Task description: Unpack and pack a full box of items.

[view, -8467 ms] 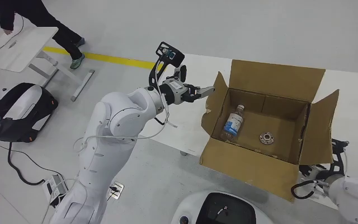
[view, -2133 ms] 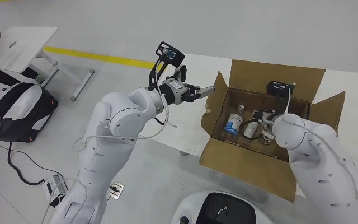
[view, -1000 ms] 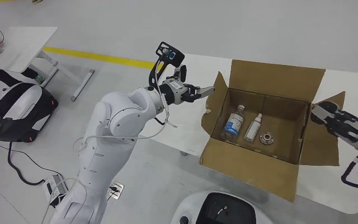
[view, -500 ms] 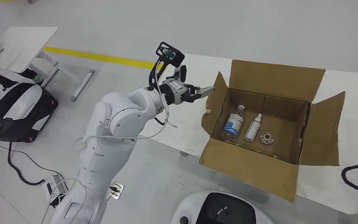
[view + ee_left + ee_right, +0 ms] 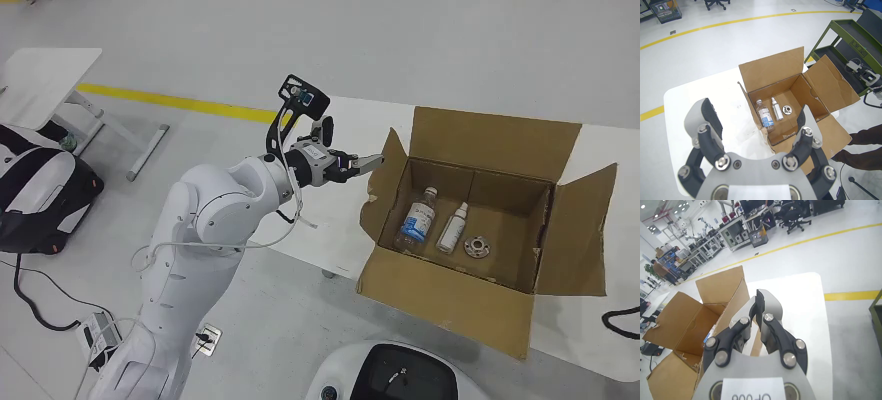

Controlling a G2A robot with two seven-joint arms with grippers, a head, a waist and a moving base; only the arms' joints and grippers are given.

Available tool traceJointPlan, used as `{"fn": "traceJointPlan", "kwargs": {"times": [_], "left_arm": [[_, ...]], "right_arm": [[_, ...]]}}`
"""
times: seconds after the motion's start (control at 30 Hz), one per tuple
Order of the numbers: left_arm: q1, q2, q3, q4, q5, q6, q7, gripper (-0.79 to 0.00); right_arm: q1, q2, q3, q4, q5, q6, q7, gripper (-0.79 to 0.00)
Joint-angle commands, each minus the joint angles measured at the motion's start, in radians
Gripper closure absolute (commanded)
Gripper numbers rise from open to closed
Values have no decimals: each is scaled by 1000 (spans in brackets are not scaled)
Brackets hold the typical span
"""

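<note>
Empty left gripper (image 5: 372, 160) is held spread beside the left flap of box (image 5: 445, 300). On its floor are laid clear bottle (image 5: 417, 218), spray bottle (image 5: 453, 227), metal flange (image 5: 477, 246). Bottles are judged light and slippery, best pinched mid-body. Past the box, right gripper (image 5: 756, 306) is pressed together.

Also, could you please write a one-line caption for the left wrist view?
Open left gripper looks down on an open box holding a bottle, a sprayer and a flange.

Box (image 5: 687, 321) floor partly behind right pincer (image 5: 757, 306)
</note>
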Motion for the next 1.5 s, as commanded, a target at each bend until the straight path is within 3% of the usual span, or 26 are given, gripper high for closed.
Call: {"fn": "traceJointPlan", "kwargs": {"times": [0.0, 0.4, 0.67, 0.9, 0.93, 1.03, 1.33, 1.47], "left_arm": [[0, 0, 0, 0, 0, 0, 0, -785], [0, 0, 0, 0, 0, 0, 0, -785], [0, 0, 0, 0, 0, 0, 0, -785], [14, 0, 3, 1, -5, -4, 25, -785], [22, 0, 5, 2, -6, -8, 36, -391], [31, 1, 12, 16, 13, -20, 55, 0], [28, 6, 83, 99, 198, -13, 41, 0], [34, 2, 120, 130, 207, 0, 64, 0]], "right_arm": [[16, -1, -60, 26, -23, -13, -1, 0], [110, -9, -309, 101, -122, -30, 78, 0], [157, -8, -344, 123, -157, 9, 197, 0], [169, -4, -326, 91, -141, 21, 220, 0], [169, -4, -322, 86, -137, 22, 222, 0], [168, -2, -314, 78, -133, 21, 227, 0], [155, 3, -301, 65, -126, 18, 225, 0], [144, 6, -286, 47, -120, 18, 228, 0]]}}
